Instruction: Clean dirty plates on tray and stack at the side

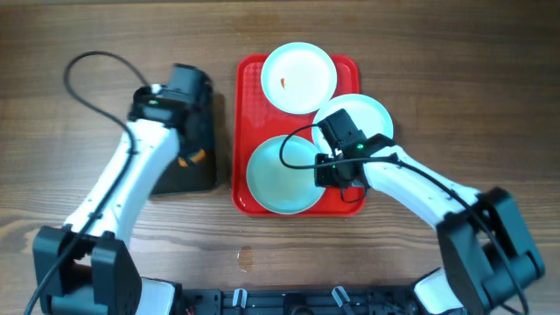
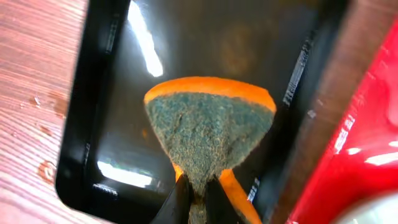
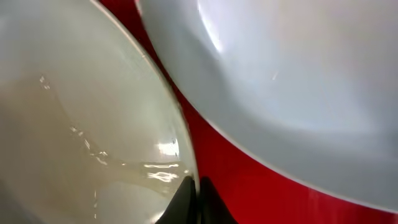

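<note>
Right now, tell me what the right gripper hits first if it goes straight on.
Likely the front plate, its rim at the right gripper tips; beyond lies the red tray. Depth unclear.

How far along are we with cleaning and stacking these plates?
Done: nothing stacked; all three plates sit on the red tray. In hand: left claw grips the sponge over the black tray; right claw appears to pinch the near plate at its rim. Remaining: wiping, including the smear on the far plate, then stacking.
</note>
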`<state>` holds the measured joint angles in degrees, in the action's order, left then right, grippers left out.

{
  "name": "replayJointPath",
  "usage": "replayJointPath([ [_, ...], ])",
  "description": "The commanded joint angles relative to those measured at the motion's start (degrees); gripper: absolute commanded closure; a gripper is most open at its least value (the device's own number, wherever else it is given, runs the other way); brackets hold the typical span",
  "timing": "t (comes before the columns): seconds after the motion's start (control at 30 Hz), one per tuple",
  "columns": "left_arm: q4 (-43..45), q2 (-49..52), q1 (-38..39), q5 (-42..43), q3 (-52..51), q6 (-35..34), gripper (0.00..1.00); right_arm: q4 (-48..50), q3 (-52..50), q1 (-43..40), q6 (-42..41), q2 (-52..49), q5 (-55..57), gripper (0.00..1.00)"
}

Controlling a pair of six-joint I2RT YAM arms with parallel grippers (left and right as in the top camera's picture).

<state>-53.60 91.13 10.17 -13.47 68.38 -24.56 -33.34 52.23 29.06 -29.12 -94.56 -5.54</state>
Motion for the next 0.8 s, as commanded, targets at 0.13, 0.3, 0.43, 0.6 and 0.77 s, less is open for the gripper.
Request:
replayJointPath([
  [0.13, 8.5, 0.0, -9.5, 7.1, -9.5, 3.3, 0.96, 0.3, -0.3, 0.0, 11.6, 11.4, 5.0, 0.96],
  [0.3, 10.5, 0.0, -12.1, 8.6, -12.3, 3.3, 0.96, 0.3, -0.3, 0.0, 12.8, 17.1, 18.0, 0.96],
  [0.43, 10.6, 0.0, -12.3, 10.3, -12.3, 3.3, 0.95, 1.6, -0.3, 1.0, 16.3, 20.1, 21.4, 0.96],
  [0.6, 10.6, 0.0, -12.3, 10.3, -12.3, 3.3, 0.71, 4.3, -0.3, 7.5, 21.2, 21.3, 31.8, 0.96],
  [0.77, 10.6, 0.0, -12.3, 10.3, -12.3, 3.3, 0.47, 7.3, -0.3, 17.1, 26.8, 21.3, 48.0, 0.96],
])
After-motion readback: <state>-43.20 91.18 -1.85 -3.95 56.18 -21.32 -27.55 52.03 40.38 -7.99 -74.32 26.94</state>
